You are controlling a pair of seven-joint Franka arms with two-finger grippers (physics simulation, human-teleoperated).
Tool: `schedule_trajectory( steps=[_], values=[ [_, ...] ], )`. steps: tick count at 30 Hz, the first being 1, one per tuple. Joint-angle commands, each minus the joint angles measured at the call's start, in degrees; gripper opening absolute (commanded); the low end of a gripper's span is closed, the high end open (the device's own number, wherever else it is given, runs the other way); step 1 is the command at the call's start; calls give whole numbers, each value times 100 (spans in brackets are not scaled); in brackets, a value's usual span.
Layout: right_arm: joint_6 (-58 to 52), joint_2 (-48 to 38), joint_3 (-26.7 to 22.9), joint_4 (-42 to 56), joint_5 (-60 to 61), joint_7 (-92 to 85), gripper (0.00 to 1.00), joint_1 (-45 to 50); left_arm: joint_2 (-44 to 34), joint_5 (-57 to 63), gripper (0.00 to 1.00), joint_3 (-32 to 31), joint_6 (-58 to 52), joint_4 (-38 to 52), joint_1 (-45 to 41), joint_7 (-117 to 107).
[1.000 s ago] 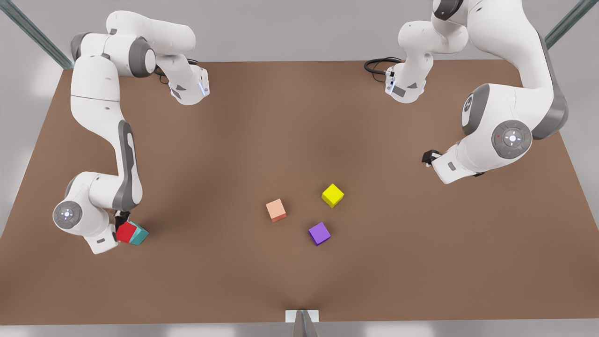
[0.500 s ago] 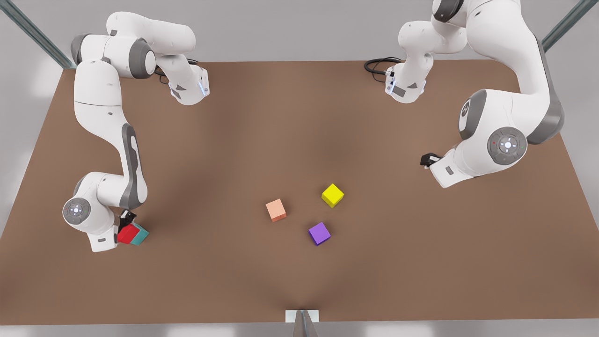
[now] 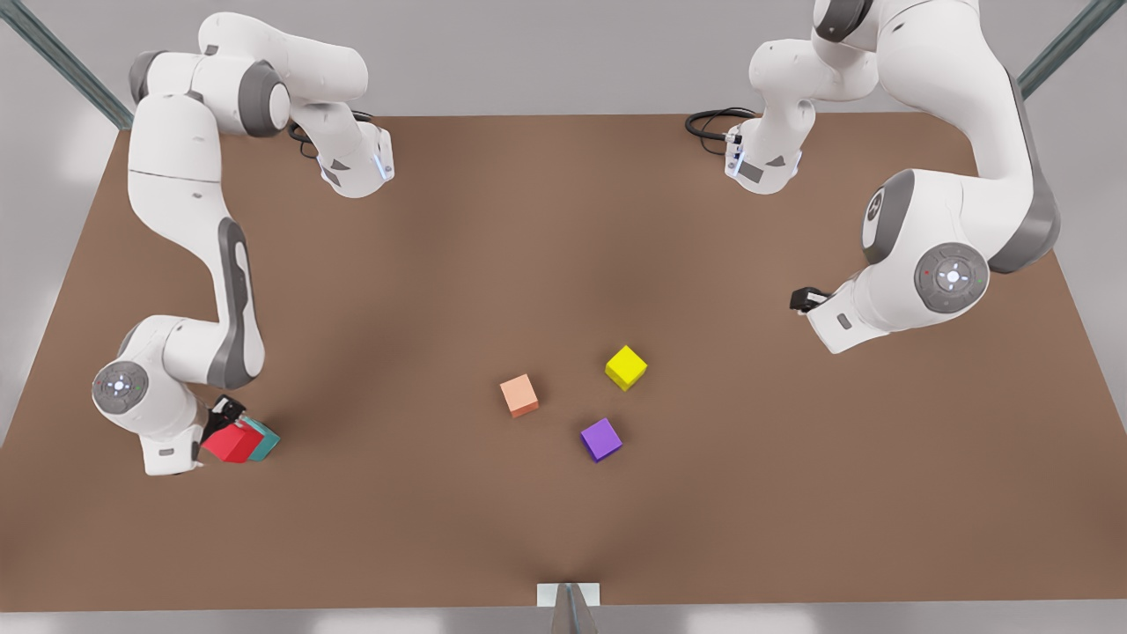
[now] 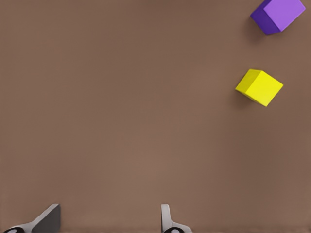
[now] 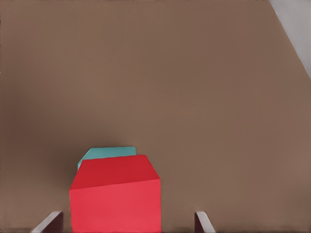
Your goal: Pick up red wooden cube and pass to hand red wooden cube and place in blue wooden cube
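Red wooden cube (image 3: 232,443) is being seen at the front view's left, over the blue wooden cube (image 3: 264,439), between the right gripper (image 3: 214,424)'s spread fingers. Left gripper (image 3: 806,299), fingers apart, is being kept waiting far right.

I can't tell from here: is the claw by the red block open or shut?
Open: the right gripper has fingers apart from the red wooden cube.

Red wooden cube (image 3: 232,443), teal blue wooden cube (image 3: 266,442), brown table (image 3: 563,264).
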Motion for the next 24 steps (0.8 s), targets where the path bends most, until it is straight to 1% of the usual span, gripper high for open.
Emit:
schedule_trajectory(
  steps=[1,2,5,6,7,8,9,10,11,12,13,14,16,19,21,24],
  values=[
    [-344,-61,5,15,4,239,100,7,9,0,100,-1,-37,2,0,-57],
    [-466,-96,13,15,13,221,100,25,9,9,100,-1,-37,2,0,-57],
    [-1274,-421,31,41,65,230,100,60,9,0,100,-1,-28,2,0,-57],
    [-1634,-474,40,277,74,273,100,60,9,0,100,-1,-28,2,0,-57],
    [-1732,-474,40,384,231,413,100,60,9,0,100,-1,-28,2,0,-57],
    [-1837,-404,22,577,601,1377,100,16,17,0,100,-1,-28,2,0,-57],
    [-2215,-264,5,998,619,3123,100,16,17,0,100,-1,-28,2,0,-57],
    [-2250,-176,22,1087,672,5447,100,42,17,9,100,-1,-19,2,9,-57],
    [-2496,-202,49,1306,671,6944,100,139,17,9,100,-1,-19,2,9,-57],
    [-3346,-193,49,1701,601,6962,100,148,17,9,100,-1,-19,2,18,-57],
    [-3822,-202,23,1860,567,6997,100,165,17,9,100,-1,-19,2,18,-57],
    [-4114,-333,22,2089,128,6910,100,200,17,-9,100,-1,-28,2,18,-57],
    [-4852,-1036,40,2002,-119,6953,100,271,17,-9,100,8,-28,2,35,-57],
    [-4800,-2117,66,1026,-312,6980,100,245,26,-9,100,16,-72,-6,53,-48],
    [-4246,-2706,180,270,-295,6980,100,183,44,-26,100,16,-292,2,44,-48],
    [-4334,-2680,224,463,-40,7279,100,174,44,-17,100,8,-292,11,18,-57]
  ],
)
